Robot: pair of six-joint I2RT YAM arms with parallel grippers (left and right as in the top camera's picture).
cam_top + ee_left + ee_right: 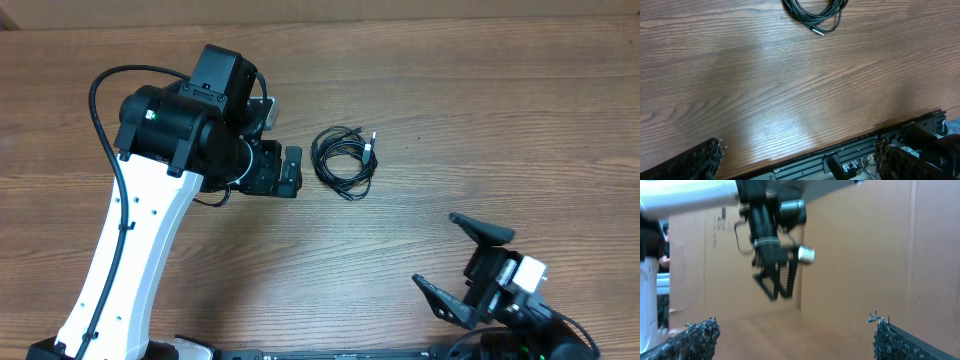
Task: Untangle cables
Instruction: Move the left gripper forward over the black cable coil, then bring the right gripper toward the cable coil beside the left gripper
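Observation:
The cables (345, 160) lie as one small coiled black bundle on the wooden table (480, 110), right of centre, with a plug end (372, 140) sticking out at the upper right. In the left wrist view the cables (815, 12) sit at the top edge, one silvery plug (818, 31) pointing down. My left gripper (290, 172) hovers just left of the bundle, apart from it, open and holding nothing (800, 165). My right gripper (462, 265) is at the front right, far from the cables, open and holding nothing (797, 342).
A black rail (850, 150) runs along the table's front edge. A brown cardboard wall (865, 255) stands behind the table. The left arm's thick black wire (100, 100) loops out to the left of its body.

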